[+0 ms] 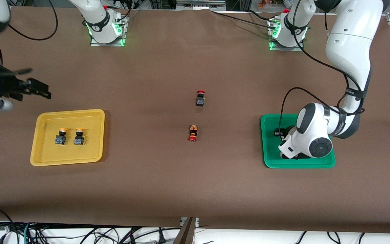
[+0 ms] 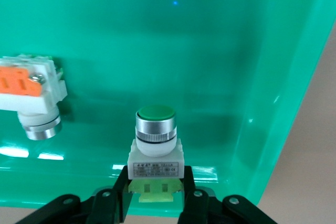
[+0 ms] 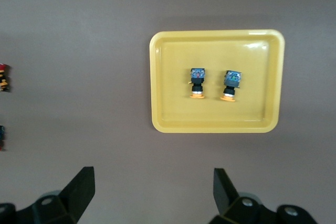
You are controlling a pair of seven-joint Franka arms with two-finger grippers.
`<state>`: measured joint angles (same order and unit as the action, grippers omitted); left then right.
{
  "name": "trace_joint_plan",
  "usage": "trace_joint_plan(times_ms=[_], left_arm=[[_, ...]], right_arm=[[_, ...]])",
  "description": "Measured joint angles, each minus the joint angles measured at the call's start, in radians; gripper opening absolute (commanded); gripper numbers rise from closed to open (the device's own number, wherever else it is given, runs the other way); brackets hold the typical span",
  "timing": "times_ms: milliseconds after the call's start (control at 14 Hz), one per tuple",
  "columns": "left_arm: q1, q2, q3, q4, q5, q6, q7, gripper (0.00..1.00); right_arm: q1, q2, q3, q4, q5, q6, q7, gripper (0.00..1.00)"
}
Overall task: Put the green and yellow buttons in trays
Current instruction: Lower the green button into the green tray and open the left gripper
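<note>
My left gripper [image 2: 154, 182] is low inside the green tray [image 2: 210, 51], its fingers closed against the white body of a green-capped button [image 2: 155, 129]. That button is held on its side. A second silver-white button with an orange face [image 2: 29, 95] lies beside it in the tray. In the front view the left wrist [image 1: 311, 139] hides both buttons over the green tray [image 1: 268, 145]. Two yellow-capped buttons [image 1: 61, 135] [image 1: 79, 136] lie side by side in the yellow tray [image 1: 46, 117]. My right gripper [image 3: 152, 192] is open and empty, high over the table beside the yellow tray [image 3: 218, 34].
Two red-capped buttons lie on the brown table between the trays. One has a black-blue body [image 1: 200, 98]. The other, with an orange-black body [image 1: 193, 133], is nearer to the front camera. Both arm bases stand along the table's back edge.
</note>
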<state>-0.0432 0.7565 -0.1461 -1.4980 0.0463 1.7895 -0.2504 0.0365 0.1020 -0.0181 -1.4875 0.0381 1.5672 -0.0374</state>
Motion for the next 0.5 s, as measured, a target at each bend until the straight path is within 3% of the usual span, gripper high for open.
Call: trace_joint_plan(times_ms=[71,500], left_arm=[[0.001,0.004,0.000,0.000,0.000,0.000,0.000,0.99],[0.027,-0.003,0.001,0.033,0.000,0.004,0.001,1.00]], right_arm=[[-0.006,-0.032,0.000,-0.008,0.000,-0.003,0.000,1.00],[-0.012,-0.060,0.004,-0.036,0.000,-0.027,0.000,1.00]])
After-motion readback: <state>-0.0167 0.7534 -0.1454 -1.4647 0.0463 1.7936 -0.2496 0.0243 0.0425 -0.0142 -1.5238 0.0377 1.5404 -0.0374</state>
